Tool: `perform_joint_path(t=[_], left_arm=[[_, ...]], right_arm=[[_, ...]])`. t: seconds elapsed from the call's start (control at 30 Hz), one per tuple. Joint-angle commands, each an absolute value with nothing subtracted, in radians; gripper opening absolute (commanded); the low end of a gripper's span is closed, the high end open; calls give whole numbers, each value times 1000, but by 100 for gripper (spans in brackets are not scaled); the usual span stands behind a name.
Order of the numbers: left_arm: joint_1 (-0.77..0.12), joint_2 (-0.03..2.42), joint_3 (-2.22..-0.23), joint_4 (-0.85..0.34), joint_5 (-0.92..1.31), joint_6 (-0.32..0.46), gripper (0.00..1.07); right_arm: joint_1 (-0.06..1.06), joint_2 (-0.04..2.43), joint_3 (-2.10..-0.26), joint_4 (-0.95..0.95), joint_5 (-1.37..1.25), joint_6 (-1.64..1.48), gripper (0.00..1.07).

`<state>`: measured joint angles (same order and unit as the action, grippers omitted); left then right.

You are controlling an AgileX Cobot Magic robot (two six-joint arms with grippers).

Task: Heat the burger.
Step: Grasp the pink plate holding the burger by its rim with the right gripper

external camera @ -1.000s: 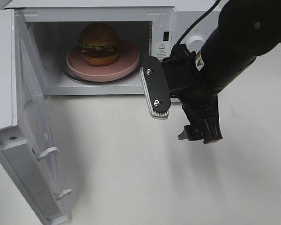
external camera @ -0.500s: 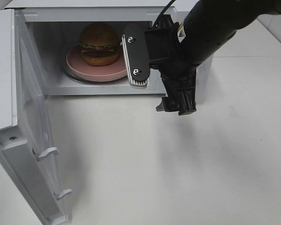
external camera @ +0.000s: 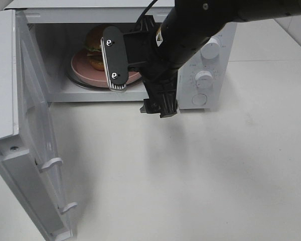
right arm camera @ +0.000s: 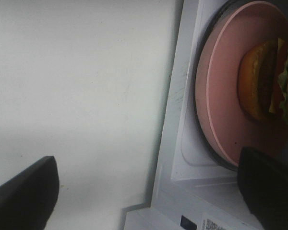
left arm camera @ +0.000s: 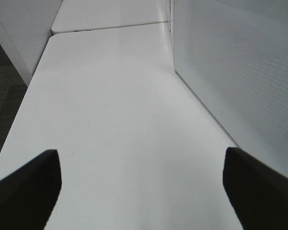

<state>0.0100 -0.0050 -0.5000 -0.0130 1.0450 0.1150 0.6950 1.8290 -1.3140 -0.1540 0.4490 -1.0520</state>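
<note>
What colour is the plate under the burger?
Pink. The plate shows best in the right wrist view.

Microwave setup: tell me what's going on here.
The burger sits on the pink plate inside the microwave, whose door stands wide open. The right gripper hangs open and empty just in front of the opening. The left gripper, also open and empty, is over the table off to the side. The door is not yet closed for heating.

A golden-bunned burger [external camera: 94, 44] with green lettuce and dark filling sits upright on a round pink plate [external camera: 83, 69] inside the open-doored microwave [external camera: 210, 98].
</note>
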Motion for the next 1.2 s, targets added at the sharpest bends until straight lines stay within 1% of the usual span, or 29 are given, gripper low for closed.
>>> perform_joint_path(t=[0.03,0.23,0.3,0.53,0.73,0.97,1.0,1.13,1.2], left_arm=[[13,-26,-496,-12,1037,108,84],[13,-26,-496,-12,1037,108,84],[13,-26,-496,-12,1037,108,84],[13,-26,-496,-12,1037,108,84],[13,-26,-496,-12,1037,108,84],[13,-26,-496,-12,1037,108,84],[13,-26,-496,-12,1037,108,84],[13,-26,-496,-12,1037,108,84],[13,-26,-496,-12,1037,108,84]], right_arm=[[697,1876,-1360,-158,447,-1049,95],[697,1943,-1418,-158,447,-1049,93],[696,2008,-1486,-158,447,-1049,92],[694,2097,-1586,-170,458,-1049,91],[694,2217,-1713,-210,493,-1026,89],[694,2306,-1831,-205,516,-1023,87],[694,2336,-1871,-199,535,-1020,85],[694,2372,-1911,-199,543,-1013,81],[694,2402,-1942,-199,552,-1013,77]])
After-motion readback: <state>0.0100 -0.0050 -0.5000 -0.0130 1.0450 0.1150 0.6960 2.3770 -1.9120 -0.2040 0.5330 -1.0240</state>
